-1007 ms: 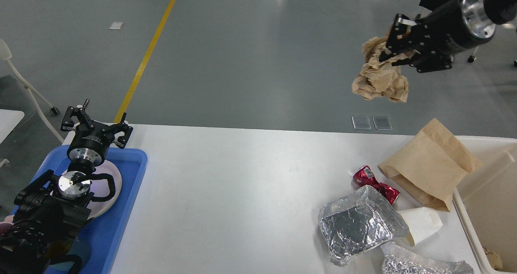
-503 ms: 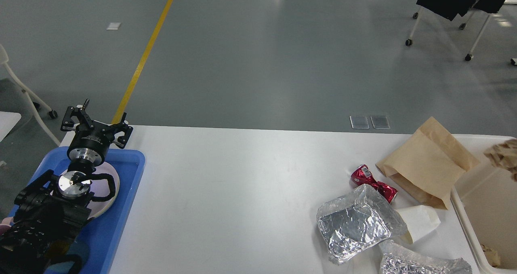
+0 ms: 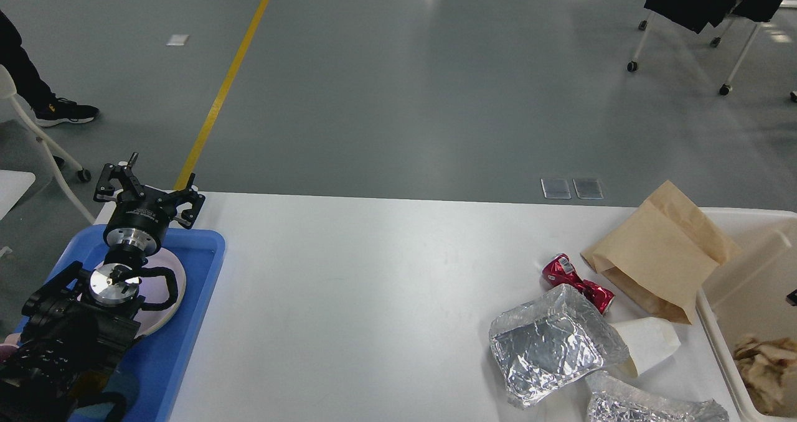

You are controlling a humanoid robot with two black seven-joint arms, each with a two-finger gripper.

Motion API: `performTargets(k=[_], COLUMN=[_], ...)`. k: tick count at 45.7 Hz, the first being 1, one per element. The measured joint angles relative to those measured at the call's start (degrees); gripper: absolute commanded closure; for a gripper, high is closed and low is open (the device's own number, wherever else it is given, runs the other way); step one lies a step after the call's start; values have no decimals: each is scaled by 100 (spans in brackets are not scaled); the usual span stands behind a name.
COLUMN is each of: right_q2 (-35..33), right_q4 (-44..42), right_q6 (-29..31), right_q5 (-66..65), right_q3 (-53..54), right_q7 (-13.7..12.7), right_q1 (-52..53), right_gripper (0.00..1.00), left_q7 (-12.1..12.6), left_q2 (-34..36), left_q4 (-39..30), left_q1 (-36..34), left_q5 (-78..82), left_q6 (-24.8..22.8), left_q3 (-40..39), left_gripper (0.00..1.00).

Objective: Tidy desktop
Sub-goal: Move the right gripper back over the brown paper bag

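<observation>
Item 1. Our left gripper [image 3: 149, 188]: at the far left corner of the bench [image 3: 373, 285], above the far end of the blue tray [image 3: 187, 322]. Its jaws stand spread wide, with nothing between them.

Item 2. Our right gripper: out of view; we cannot tell how its jaws stand.

Item 3. The bench: a broad white top with rounded corners, filling the lower part of the view. From the left jaws it runs off to the right, bare across its middle.

Item 4. Blue tray: directly below and behind the left jaws, on the bench's left end. A pale plate [image 3: 177, 285] lies in it, partly hidden by our arm.

Item 5. Brown paper bag [image 3: 660, 254]: far to the right of the left jaws, lying flat near the far right edge of the bench, beside the bin.

Item 6. Crushed red can [image 3: 576, 282]: just left of the bag's near corner.

Item 7. Foil container [image 3: 551, 344]: nearer to us than the can, crumpled, with a white paper piece [image 3: 650, 344] tucked against its right side.

Item 8. Second foil piece [image 3: 654, 403]: at the near edge, partly cut off by the view.

Item 9. Cream bin [image 3: 716, 335]: at the bench's right end, well apart from the left jaws, holding crumpled brown paper [image 3: 769, 363].
</observation>
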Motion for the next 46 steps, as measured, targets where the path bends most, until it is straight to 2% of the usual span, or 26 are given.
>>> performTargets(k=[5, 10, 14, 22, 27, 34, 39, 46], right_q2=[149, 295, 457, 1070, 1343, 1550, 1648, 1694], right_q4=[-3, 121, 393, 1220, 1737, 2533, 3030, 3645], right_q6=[14, 77, 285, 1089, 1783, 3144, 4173, 5237], right_q5=[-21, -89, -99, -74, -62, -62, -49, -8], right_q3=[-41, -280, -773, -1895, -2140, -2194, -2194, -2191], right_q7=[3, 3, -7, -14, -12, 6, 21, 27], right_q1=[93, 702, 1488, 3383, 4309, 5529, 6285, 7054], right_gripper=[0, 0, 0, 0, 0, 0, 0, 0], left_q7=[0, 0, -1, -1, -1, -5, -5, -5], left_q2=[0, 0, 0, 0, 0, 0, 0, 0], left_q4=[0, 0, 0, 0, 0, 0, 0, 0], left_q1=[0, 0, 0, 0, 0, 0, 0, 0], left_q5=[0, 0, 0, 0, -1, -1, -3, -4], left_q6=[0, 0, 0, 0, 0, 0, 0, 0], left_q3=[0, 0, 0, 0, 0, 0, 0, 0], left_gripper=[4, 4, 4, 4, 4, 4, 4, 4])
